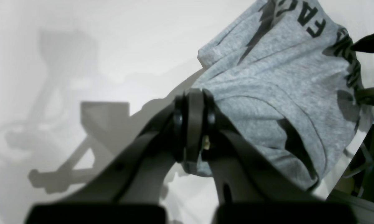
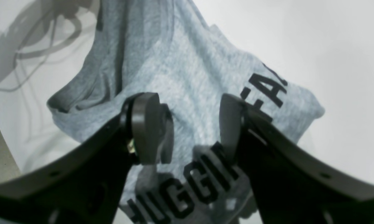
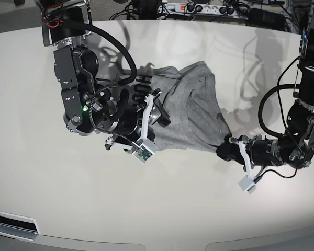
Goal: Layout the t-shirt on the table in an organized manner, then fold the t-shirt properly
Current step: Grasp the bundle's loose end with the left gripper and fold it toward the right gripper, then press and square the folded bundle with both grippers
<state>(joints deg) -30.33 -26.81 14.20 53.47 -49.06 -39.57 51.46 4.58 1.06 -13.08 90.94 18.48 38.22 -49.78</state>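
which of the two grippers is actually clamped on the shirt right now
The left gripper, on the right side of the base view: its jaws are pressed shut on a fold of the t-shirt. The right gripper stands open, the printed cloth visible between its spread jaws.

Heather-grey cotton t-shirt (image 3: 191,112), flecked and mottled, with bold black block lettering (image 2: 187,186) across it (the letters look solid, no outline). Glossy off-white tabletop (image 3: 162,209), streaked by soft grey shadows. Dark charcoal-black left hand (image 1: 194,124) and matching right hand (image 2: 193,130).
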